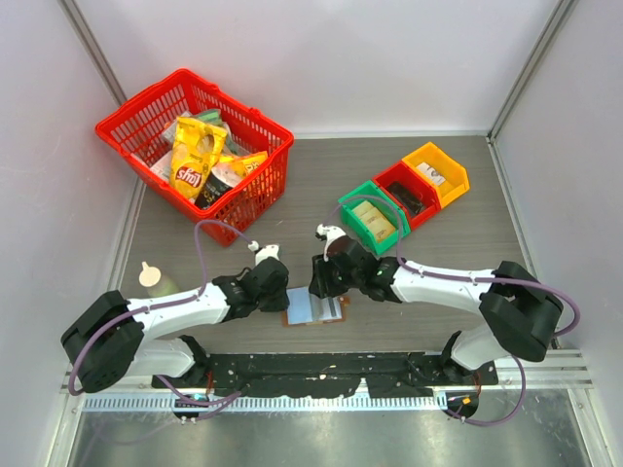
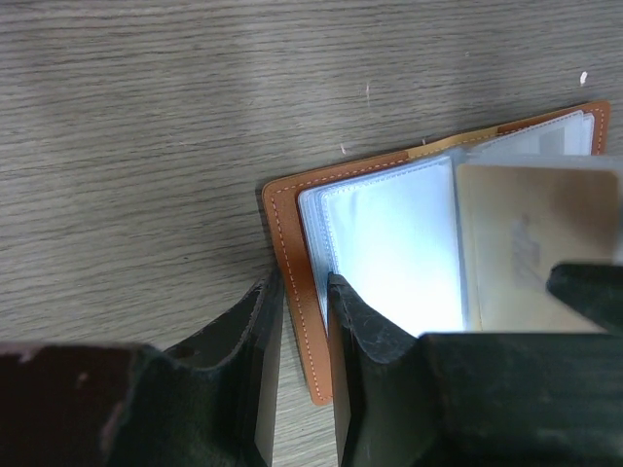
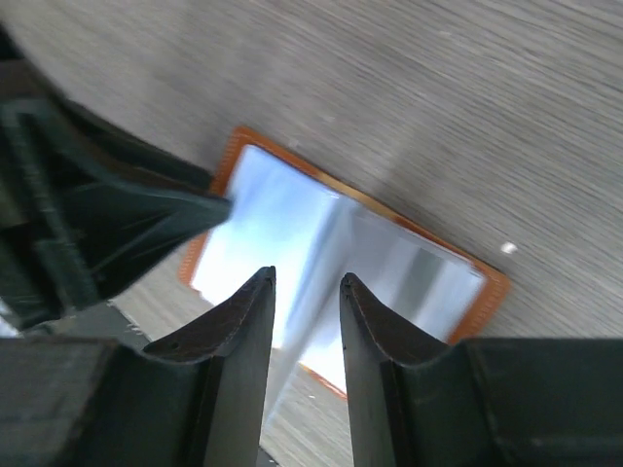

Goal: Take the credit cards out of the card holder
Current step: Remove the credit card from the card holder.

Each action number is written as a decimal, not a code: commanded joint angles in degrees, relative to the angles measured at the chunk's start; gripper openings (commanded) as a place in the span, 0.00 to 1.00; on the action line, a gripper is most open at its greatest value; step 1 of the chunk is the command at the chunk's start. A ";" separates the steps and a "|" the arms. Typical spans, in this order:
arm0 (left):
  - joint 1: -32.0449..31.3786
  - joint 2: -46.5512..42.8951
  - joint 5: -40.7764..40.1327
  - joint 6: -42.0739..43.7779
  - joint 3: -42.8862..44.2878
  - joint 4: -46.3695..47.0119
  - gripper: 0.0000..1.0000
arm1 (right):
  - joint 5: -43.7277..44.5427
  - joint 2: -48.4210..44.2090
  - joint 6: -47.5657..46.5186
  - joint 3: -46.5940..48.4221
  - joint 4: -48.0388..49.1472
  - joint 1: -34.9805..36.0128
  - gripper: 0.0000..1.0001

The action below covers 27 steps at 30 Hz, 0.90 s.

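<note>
Grey wood-grain worktop (image 1: 467, 243), white walls around it. My left hand (image 2: 302, 297) has its parted fingers astride the brown left edge of the card holder (image 1: 313, 311), which lies open near the front, between both arms. A tan credit card (image 2: 531, 243) sits in its clear sleeve, so I judge nothing is out yet. My right hand (image 3: 307, 282) hovers over the pages, its tips narrowly apart. I cannot tell whether they pinch a leaf.

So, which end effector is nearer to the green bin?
Right. The right end effector is just below the green bin in the top view; the left end effector is farther left.
</note>
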 commanded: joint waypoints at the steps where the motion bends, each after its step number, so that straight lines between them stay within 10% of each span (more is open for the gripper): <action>1: -0.24 -0.86 0.26 -0.91 -0.18 1.70 0.28 | -5.96 -1.09 1.64 2.64 6.73 1.64 0.38; 16: -0.32 -19.30 -8.53 -4.43 -3.70 -4.36 0.44 | -7.73 1.30 5.07 -0.70 16.31 1.73 0.48; 27: -0.32 -13.09 9.57 -3.90 -2.03 10.22 0.39 | -15.29 -1.70 16.40 -15.64 36.25 -4.86 0.46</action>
